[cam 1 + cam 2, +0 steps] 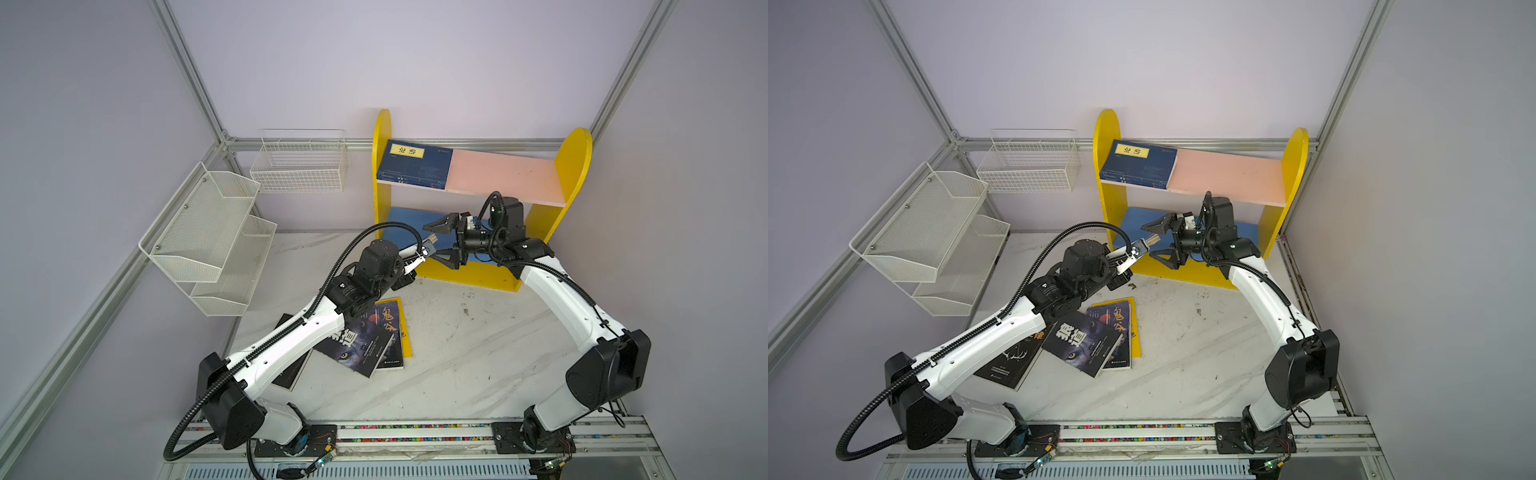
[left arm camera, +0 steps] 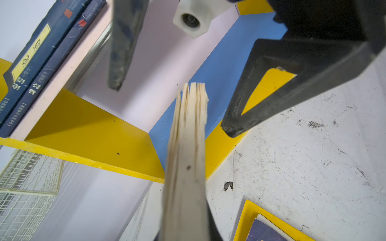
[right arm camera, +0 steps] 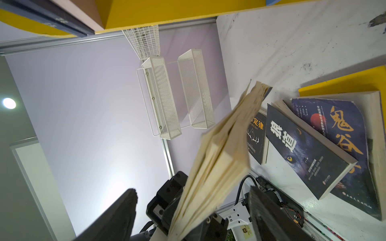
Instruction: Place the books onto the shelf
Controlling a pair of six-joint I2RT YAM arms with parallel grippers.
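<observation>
A cream-edged paperback book [image 2: 187, 146] is being clamped by the left fingers [image 1: 1125, 265], its long axis pointing between the wide-spread right fingers [image 1: 441, 224] (holding nothing) near the yellow-sided shelf [image 1: 577, 166].

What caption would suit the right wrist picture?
Seen from the right gripper, its open jaws flank a book clamped by the left gripper, with more books on the table.

Left pincer [image 1: 420, 257] clamped tight, right pincer [image 1: 429, 242] spread wide, facing each other.
</observation>
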